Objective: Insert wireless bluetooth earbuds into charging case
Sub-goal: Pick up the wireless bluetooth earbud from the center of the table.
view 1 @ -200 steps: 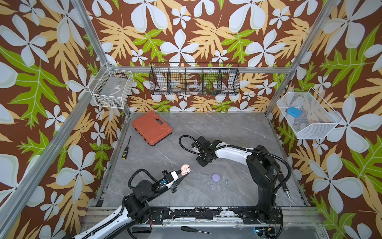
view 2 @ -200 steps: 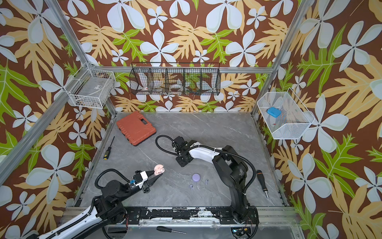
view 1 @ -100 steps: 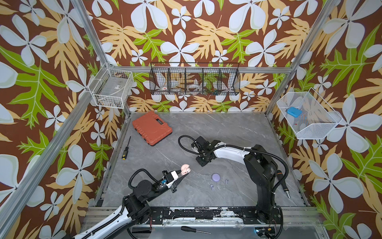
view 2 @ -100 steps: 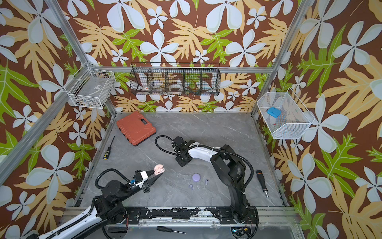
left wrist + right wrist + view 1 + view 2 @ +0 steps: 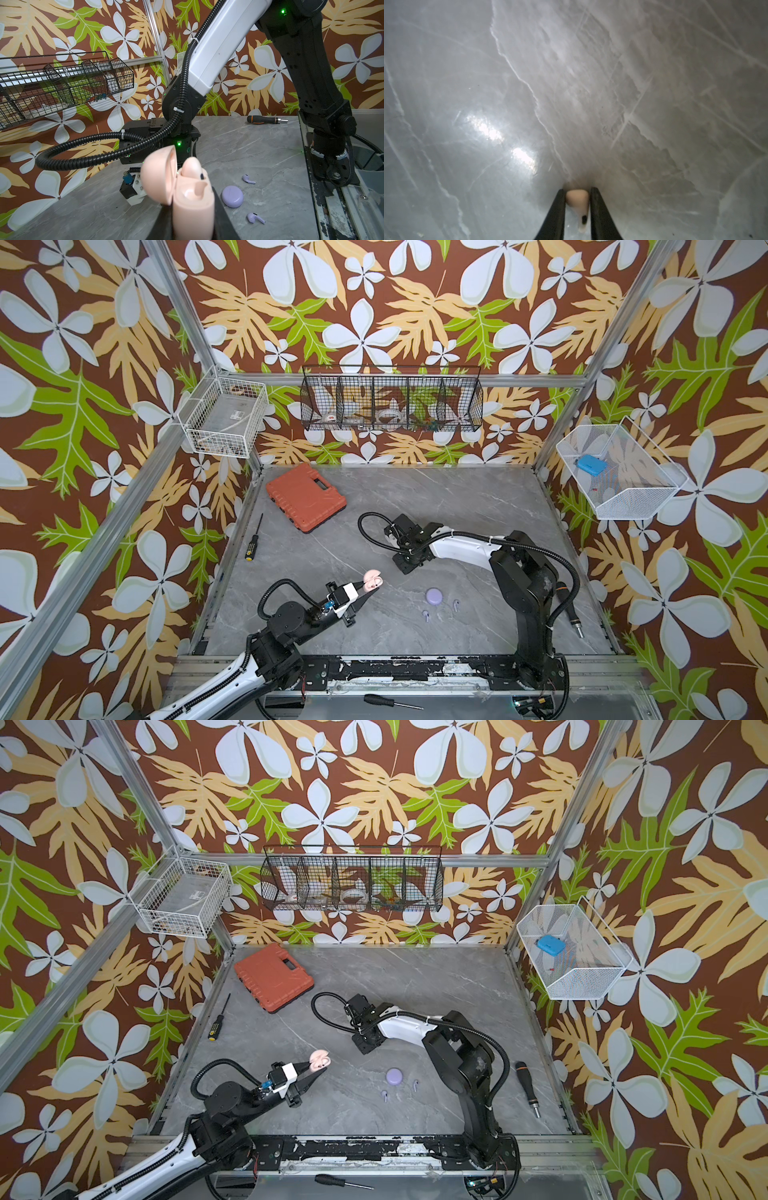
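Right wrist view: a pink earbud (image 5: 577, 198) lies on the table (image 5: 633, 104), not yet pinched, between the narrow jaws of the right gripper (image 5: 577, 189). The left gripper (image 5: 370, 588) clamps the open pink case (image 5: 193, 207), another bud (image 5: 192, 168) seated inside. The lavender earbuds (image 5: 248, 179) (image 5: 256, 218) lie beside the lavender case (image 5: 232, 196).

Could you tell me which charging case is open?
The pink case, held in the left gripper with its lid flipped up; the lavender case lies closed on the table.

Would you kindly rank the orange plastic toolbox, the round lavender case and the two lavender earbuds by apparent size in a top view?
Largest: orange plastic toolbox.
Next: round lavender plastic case.
Smallest: two lavender stemmed earbuds, too alike to rank.
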Available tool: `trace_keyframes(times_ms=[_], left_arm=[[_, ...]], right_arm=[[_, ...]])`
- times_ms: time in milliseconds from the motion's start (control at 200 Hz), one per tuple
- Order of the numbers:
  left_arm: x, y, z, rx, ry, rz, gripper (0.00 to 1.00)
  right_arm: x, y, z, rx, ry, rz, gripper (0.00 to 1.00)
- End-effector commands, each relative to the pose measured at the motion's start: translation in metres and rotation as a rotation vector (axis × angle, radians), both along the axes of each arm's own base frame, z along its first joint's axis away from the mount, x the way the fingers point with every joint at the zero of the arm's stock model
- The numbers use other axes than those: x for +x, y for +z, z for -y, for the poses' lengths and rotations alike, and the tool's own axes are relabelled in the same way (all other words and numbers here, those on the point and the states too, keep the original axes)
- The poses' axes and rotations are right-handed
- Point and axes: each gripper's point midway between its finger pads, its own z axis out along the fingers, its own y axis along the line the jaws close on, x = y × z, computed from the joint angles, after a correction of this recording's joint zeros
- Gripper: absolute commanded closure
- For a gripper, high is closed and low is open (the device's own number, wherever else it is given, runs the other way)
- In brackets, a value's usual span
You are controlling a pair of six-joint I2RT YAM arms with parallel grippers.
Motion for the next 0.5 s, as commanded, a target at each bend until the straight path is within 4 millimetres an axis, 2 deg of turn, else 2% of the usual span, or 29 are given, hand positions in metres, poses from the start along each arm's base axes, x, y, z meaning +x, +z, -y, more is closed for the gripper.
trace_keyframes(times_ms=[0,180,310,495], left_arm=[[0.0,0.007,-0.001,-0.019,0.006,0.027,1.0],[0.0,0.007,-0.001,-0.019,0.003,0.028,1.0],[0.0,0.007,-0.001,-0.019,0.003,0.028,1.0],[-0.001,0.006,-0.001,-0.018,0.001,0.027,1.0]], right_arm=[[-0.008,-0.01,0.012,-0.051,-0.015,-0.032,0.81],[-0.012,-0.01,0.017,-0.053,-0.033,-0.04,0.82],[-0.014,-0.011,0.02,-0.06,-0.06,-0.045,0.78],[-0.012,-0.008,0.027,-0.079,-0.104,-0.037,0.77]])
